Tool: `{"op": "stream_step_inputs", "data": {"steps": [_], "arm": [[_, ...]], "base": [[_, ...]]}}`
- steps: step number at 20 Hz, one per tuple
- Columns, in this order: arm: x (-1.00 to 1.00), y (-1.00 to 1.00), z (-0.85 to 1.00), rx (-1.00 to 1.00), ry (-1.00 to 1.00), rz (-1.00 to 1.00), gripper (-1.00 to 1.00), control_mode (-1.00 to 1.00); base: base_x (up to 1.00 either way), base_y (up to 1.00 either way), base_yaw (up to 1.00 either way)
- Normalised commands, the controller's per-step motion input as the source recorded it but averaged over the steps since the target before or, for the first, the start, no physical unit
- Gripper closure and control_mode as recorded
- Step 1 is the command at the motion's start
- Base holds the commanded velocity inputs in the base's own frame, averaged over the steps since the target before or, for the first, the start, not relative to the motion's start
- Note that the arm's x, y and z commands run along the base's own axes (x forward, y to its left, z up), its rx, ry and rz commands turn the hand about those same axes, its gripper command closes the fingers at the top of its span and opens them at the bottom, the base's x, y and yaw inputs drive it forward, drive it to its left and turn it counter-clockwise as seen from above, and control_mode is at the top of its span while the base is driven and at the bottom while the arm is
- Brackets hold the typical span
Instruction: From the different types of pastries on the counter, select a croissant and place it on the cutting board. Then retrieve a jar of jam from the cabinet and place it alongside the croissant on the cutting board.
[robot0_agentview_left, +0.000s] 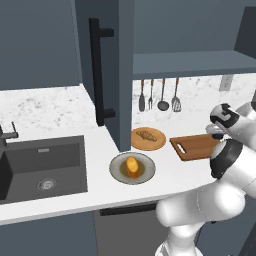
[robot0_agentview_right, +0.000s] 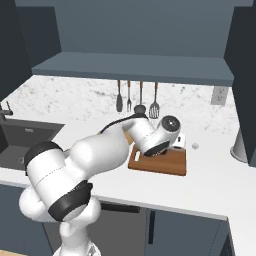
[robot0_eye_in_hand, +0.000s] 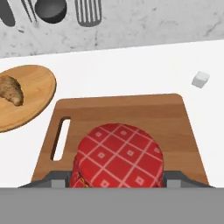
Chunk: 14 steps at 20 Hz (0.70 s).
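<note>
Marble-look backsplash (robot0_agentview_right: 75, 97) hung with utensils (robot0_agentview_right: 136, 100), below perhaps a grey shelf (robot0_agentview_right: 135, 67).

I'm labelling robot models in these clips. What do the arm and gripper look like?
The arm is glossy white, built of thick rounded segments with dark grey-black bands at the joints and round dark end caps. The gripper has two small grey finger tips. A thin black cable is visible along the arm.

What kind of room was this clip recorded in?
A rendered home kitchen, by the look of it: a plain white counter with a dark inset sink, metal cooking utensils hanging on the backsplash, dark blue-grey wall cabinets above, and a reddish-brown wooden cutting board.
</note>
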Motion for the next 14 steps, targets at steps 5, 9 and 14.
{"op": "stream_step_inputs", "data": {"steps": [5, 9, 14], "arm": [[0.01, 0.00, -0.80, -0.15, 0.10, 0.00, 1.00, -1.00], [0.23, -0.04, 0.00, 0.00, 0.00, 0.00, 1.00, -1.00], [0.57, -0.15, 0.00, 0.00, -0.11, -0.02, 1.00, -1.00]], "base": [[0.00, 0.00, 0.00], [0.00, 0.00, 0.00], [0.00, 0.00, 0.00]]}}
